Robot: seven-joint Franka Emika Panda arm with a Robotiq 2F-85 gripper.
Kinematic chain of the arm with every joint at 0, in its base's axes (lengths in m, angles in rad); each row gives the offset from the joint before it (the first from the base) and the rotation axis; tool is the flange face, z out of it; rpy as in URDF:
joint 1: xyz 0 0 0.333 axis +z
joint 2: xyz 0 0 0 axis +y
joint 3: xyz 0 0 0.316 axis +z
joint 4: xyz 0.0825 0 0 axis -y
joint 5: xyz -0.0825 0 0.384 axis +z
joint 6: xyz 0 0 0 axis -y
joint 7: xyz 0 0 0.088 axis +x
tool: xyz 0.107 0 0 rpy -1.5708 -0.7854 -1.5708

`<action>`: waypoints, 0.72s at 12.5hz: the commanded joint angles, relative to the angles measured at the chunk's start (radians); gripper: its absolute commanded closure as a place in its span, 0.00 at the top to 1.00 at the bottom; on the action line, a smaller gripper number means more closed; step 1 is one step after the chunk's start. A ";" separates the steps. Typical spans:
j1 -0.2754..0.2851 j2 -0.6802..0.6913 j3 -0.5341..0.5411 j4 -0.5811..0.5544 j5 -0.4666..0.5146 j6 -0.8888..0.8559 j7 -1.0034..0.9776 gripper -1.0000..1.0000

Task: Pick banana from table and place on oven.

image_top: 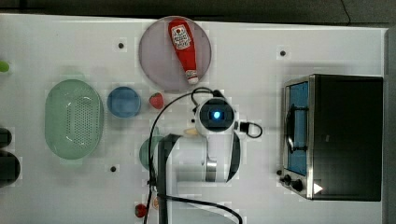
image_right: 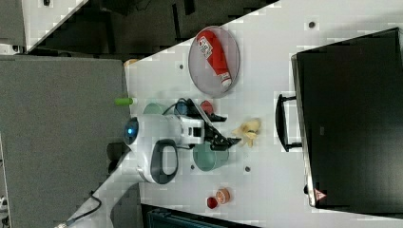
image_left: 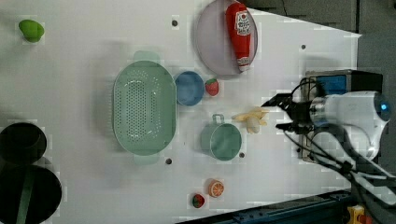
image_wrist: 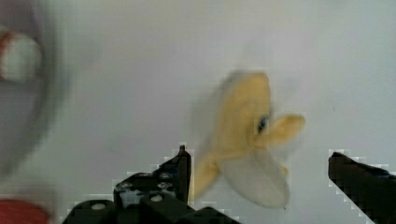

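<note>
While the banana (image_wrist: 243, 140) lies on the white table (image_left: 84, 28), just beside the green cup (image_left: 224, 140) in the left view, the gripper (image_wrist: 259, 172) hangs above it with jaws spread wide and nothing held. In the wrist view the fruit sits between the two black fingers (image_wrist: 180, 168), nearer one of them. The oven (image_top: 345, 135) stands well apart at the top view's right.

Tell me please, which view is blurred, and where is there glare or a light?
Wrist view: the banana is smeared and soft, the plate's edge beside it too. Top view: a blue light glows on the arm's wrist, and the oven has a dark, dull top without glare. Left view: the table is bright, nearly washed out.
</note>
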 commanded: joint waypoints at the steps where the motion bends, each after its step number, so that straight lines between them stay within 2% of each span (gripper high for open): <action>1: 0.009 0.013 -0.009 -0.055 0.020 0.088 0.009 1.00; 5: 0.009 0.089 -0.007 -0.057 0.020 0.187 0.009 1.00; 6: 0.009 0.097 -0.006 -0.056 0.020 0.209 0.009 0.96; 9: 0.010 0.099 0.000 -0.058 0.023 0.215 0.009 0.58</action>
